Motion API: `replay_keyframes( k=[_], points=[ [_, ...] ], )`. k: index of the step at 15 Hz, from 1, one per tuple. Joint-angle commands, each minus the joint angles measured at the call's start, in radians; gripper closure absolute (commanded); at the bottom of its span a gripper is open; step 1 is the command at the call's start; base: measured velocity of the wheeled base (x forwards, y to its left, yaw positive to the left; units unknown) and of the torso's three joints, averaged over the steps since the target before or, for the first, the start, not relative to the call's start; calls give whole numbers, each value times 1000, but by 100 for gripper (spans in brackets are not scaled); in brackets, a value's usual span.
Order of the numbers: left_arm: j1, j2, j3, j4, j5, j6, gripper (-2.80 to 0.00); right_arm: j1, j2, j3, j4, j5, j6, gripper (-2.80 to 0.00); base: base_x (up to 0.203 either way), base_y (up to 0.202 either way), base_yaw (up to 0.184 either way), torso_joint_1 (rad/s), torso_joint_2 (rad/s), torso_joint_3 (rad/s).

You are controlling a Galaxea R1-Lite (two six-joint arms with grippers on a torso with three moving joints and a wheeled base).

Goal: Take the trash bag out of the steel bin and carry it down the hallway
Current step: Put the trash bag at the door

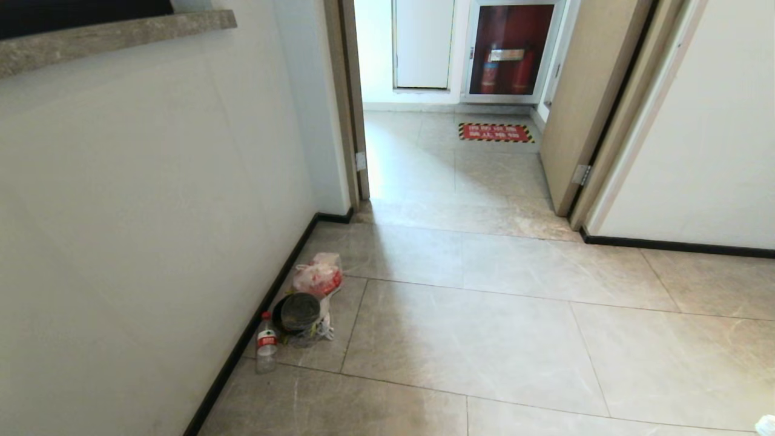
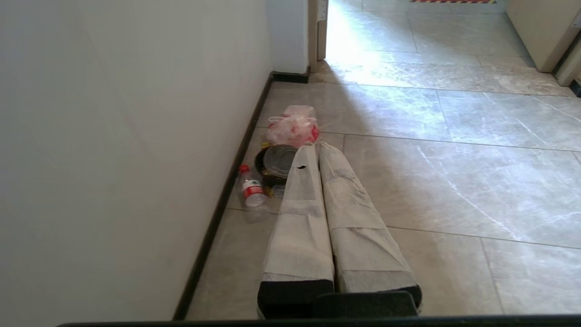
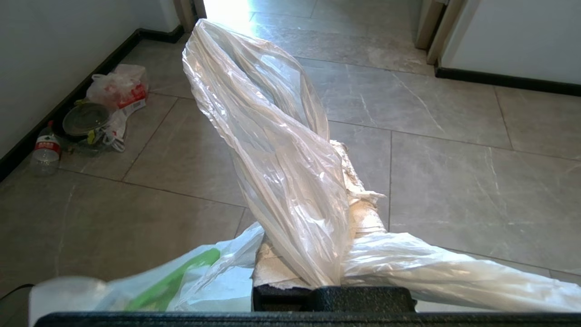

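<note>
With the trash bag [image 3: 277, 150] already out of the bin and clamped in the closed right gripper [image 3: 349, 200], only carriage along the hallway [image 1: 484, 290] ahead of the gripper is left.

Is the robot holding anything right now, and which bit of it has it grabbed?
Yes. The right gripper has its jaws shut on the trash bag, pinching its gathered, twisted plastic. The left gripper holds nothing.
</note>
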Motion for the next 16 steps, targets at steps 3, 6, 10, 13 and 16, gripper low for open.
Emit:
replay_keyframes(
  k=[3, 6, 10, 13, 16],
  points=[
    [0, 0, 0, 0, 0, 0, 0, 0, 1, 0, 1, 1, 0, 0, 0, -193, 1, 3, 4, 5],
    [0, 0, 0, -1, -1, 0, 0, 0, 1, 0, -1, 0, 0, 0, 0, -190, 2, 4, 2, 4],
    [0, 0, 0, -1, 0, 0, 0, 0, 1, 0, -1, 1, -2, 0, 0, -66, -1, 0, 2, 1],
    [0, 0, 0, -1, -1, 3, 0, 0, 1, 0, -1, 1, -2, 0, 26, 0, -2, 1, 1, 2],
    [0, 0, 0, -1, 0, 0, 0, 0, 1, 0, -1, 1, -2, 0, 178, 0, -2, 4, 2, 4]
  ],
)
